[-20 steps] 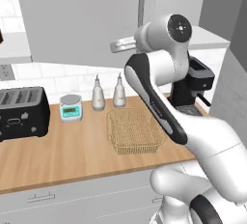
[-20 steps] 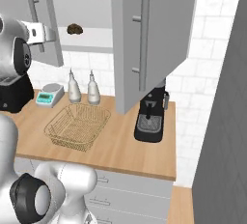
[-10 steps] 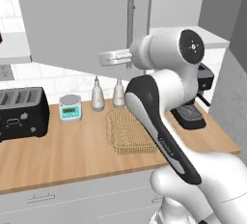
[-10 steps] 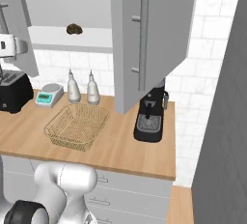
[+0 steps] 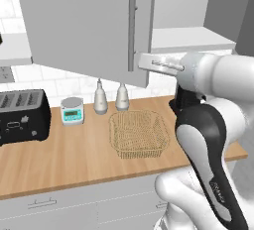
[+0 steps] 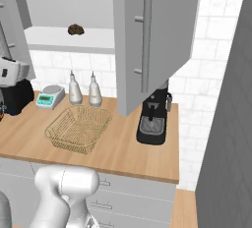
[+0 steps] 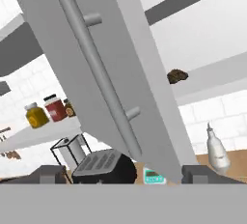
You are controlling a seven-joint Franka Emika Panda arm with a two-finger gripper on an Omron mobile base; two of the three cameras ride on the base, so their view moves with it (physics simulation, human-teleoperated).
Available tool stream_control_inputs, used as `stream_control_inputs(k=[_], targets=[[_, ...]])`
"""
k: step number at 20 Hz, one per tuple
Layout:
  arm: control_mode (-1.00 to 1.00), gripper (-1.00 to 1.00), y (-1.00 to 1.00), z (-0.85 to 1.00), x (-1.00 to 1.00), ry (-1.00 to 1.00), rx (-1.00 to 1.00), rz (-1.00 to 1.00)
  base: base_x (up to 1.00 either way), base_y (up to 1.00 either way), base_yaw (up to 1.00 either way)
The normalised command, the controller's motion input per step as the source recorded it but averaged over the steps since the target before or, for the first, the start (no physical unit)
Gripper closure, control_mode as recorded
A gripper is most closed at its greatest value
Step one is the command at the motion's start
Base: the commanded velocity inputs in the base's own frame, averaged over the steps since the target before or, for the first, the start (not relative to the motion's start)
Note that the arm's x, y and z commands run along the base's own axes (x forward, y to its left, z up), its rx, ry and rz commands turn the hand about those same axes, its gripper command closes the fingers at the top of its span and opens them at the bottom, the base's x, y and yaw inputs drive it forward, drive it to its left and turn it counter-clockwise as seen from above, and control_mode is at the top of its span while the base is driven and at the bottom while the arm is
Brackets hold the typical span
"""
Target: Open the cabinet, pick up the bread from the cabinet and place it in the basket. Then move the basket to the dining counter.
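The cabinet [image 5: 84, 21] hangs over the worktop with both doors swung out. A long bar handle [image 7: 96, 73] runs down the left door right ahead of my gripper [image 7: 123, 175]. The gripper is open, its tips wide apart with nothing between them. My gripper [image 5: 145, 61] hovers beside that door's lower corner, well above the basket [image 5: 138, 134]. The bread [image 6: 75, 29], a small dark-brown lump, lies on the cabinet shelf; the hand view has the bread [image 7: 177, 76] to the right of the door. The tan mesh basket [image 6: 78, 128] sits empty on the worktop.
On the wooden worktop [image 5: 74, 154] stand a black toaster [image 5: 22, 116], a small scale [image 5: 72, 110] and two bottles [image 5: 100, 100]. A black coffee machine [image 6: 153, 116] stands under the open right door [image 6: 152, 35]. Jars [image 7: 54, 107] sit on a side shelf.
The left cabinet door has swung further out toward the base. My arm has swung round, and the hand has dropped to about the handle's lower end.
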Motion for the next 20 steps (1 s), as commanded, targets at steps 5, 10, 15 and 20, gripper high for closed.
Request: stream_control_inputs(k=[5, 10, 15, 20], targets=[[-1.00, -1.00, -1.00, 0.28, -0.06, 0.00, 0.40, 0.00, 0.00, 0.00, 0.00], [-1.00, -1.00, -0.80, 0.11, 0.53, 0.11, 0.31, 0.00, 0.00, 0.00, 0.00], [-1.00, -1.00, -0.15, 0.00, 1.00, 0.27, 0.17, 0.04, 0.00, 0.00, 0.00], [-1.00, -1.00, 0.02, -0.08, 1.00, 0.36, 0.06, 0.22, 0.00, 0.00, 0.00]])
